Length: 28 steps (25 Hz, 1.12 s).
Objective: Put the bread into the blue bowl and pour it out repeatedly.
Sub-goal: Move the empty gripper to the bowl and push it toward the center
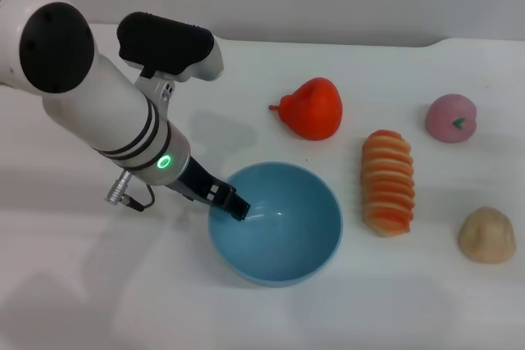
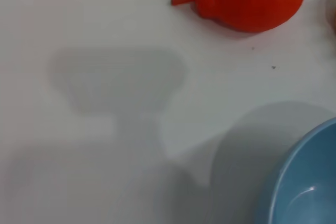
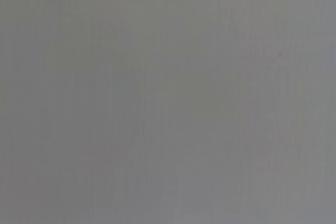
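Here I have the left gripper [image 1: 234, 205] pinching the near-left rim of the blue bowl [image 1: 287, 243], which sits upright on the white table [image 1: 98, 284]. The bread [image 1: 388, 182] lies on the table just right of the bowl, ridged side up.

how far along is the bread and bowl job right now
The blue bowl sits upright and empty; the bread lies on the table to its right, outside it. The left gripper is at the bowl's left rim. Still left: loading the bread, then pouring.
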Each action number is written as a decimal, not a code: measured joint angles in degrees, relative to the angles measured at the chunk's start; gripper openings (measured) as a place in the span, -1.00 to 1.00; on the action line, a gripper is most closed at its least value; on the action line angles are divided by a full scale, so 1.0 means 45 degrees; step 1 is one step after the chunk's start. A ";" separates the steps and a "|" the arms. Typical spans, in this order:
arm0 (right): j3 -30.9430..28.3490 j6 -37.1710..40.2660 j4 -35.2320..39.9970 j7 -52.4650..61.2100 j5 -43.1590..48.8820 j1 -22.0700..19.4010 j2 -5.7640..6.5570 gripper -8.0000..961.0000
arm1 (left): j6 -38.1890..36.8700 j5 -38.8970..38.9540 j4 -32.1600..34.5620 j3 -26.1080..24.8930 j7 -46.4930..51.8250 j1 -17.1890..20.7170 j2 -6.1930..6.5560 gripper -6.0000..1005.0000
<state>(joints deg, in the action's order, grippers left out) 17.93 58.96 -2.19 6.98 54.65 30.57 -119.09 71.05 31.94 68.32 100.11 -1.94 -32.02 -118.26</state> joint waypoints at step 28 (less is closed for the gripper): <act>0.0000 -0.0017 0.0287 0.0012 -0.0037 0.0031 0.0039 -0.15 | -0.0195 0.1200 -0.1083 0.0009 -0.0608 -0.0288 -0.0005 -0.30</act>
<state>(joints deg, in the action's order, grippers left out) 17.93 58.88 -0.90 7.04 54.48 30.71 -118.91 70.17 37.34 63.45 100.16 -4.67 -33.31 -118.28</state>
